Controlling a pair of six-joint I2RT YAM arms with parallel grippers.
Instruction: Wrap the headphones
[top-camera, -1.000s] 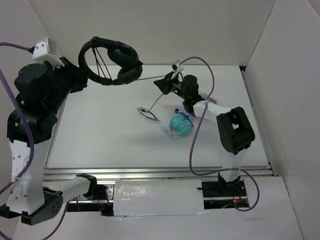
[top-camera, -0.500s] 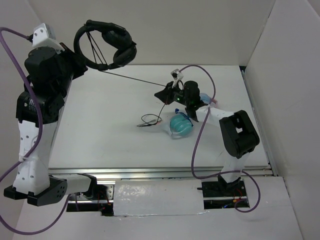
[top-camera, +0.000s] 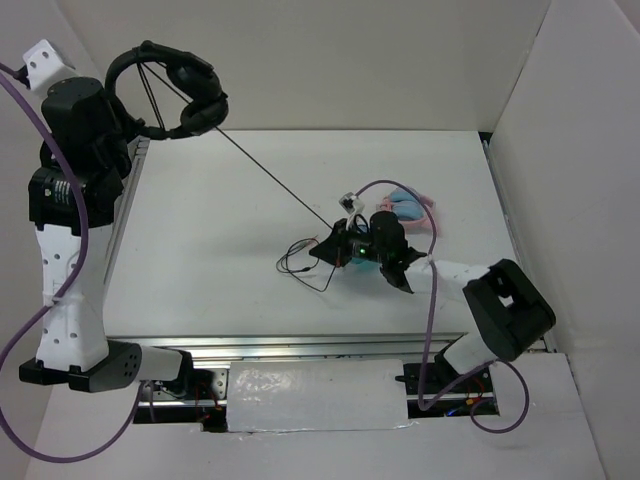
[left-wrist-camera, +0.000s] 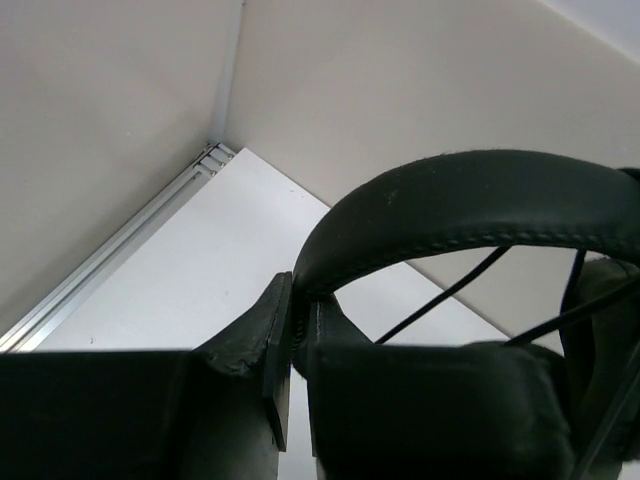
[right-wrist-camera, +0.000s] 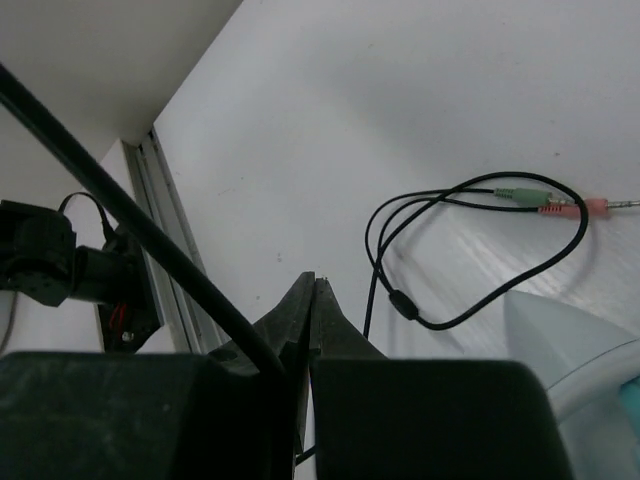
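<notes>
The black headphones (top-camera: 175, 80) hang in the air at the far left, high above the table. My left gripper (top-camera: 140, 127) is shut on the headband (left-wrist-camera: 470, 190), with its tips (left-wrist-camera: 297, 300) pinching the band's lower end. The thin black cable (top-camera: 270, 178) runs taut from the headband down to my right gripper (top-camera: 332, 252), which is low over the table's middle. In the right wrist view the jaws (right-wrist-camera: 313, 285) are shut, and the cable (right-wrist-camera: 120, 205) enters between them. The loose cable end (right-wrist-camera: 470, 300), with green and pink plugs (right-wrist-camera: 545, 200), lies looped on the table.
The teal headphones (top-camera: 362, 258) lie mostly hidden under my right wrist. The pink-and-blue headphones (top-camera: 410, 207) lie just behind it. White walls close in the back and right side. A metal rail (top-camera: 300, 345) runs along the near edge.
My left arm has swung the headphones up and to the left. My right gripper has moved nearer and lower along the cable, over the teal headphones. The cable span between them is longer.
</notes>
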